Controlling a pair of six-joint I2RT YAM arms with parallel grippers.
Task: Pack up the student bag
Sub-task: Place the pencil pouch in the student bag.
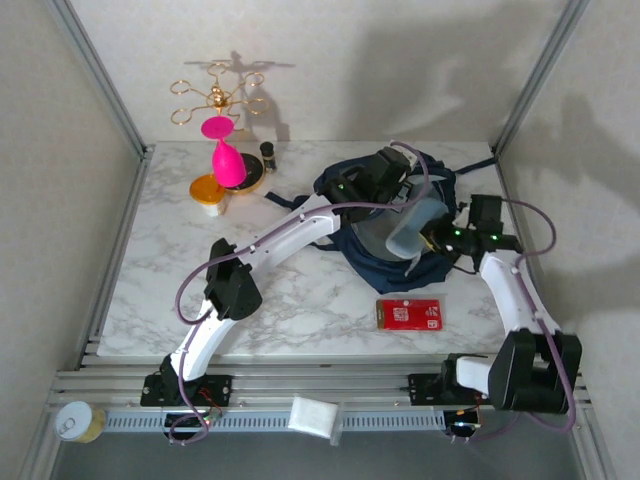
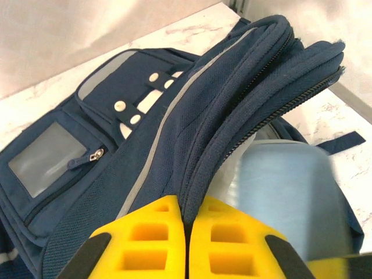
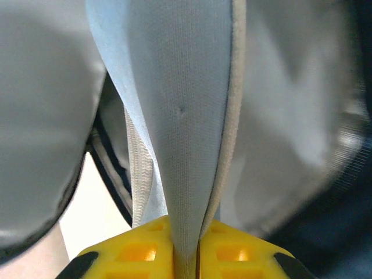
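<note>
Left fingers clamp the rim of the bag, at two o'clock on the desk, and right fingers clamp a pale cloth; a slipped rim could shut the opening.

Soft even light; faint wall shadows; wrist close-ups blurred.

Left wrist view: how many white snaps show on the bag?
4: two snaps higher up, two together below. A fold of the student bag may hide more.
</note>
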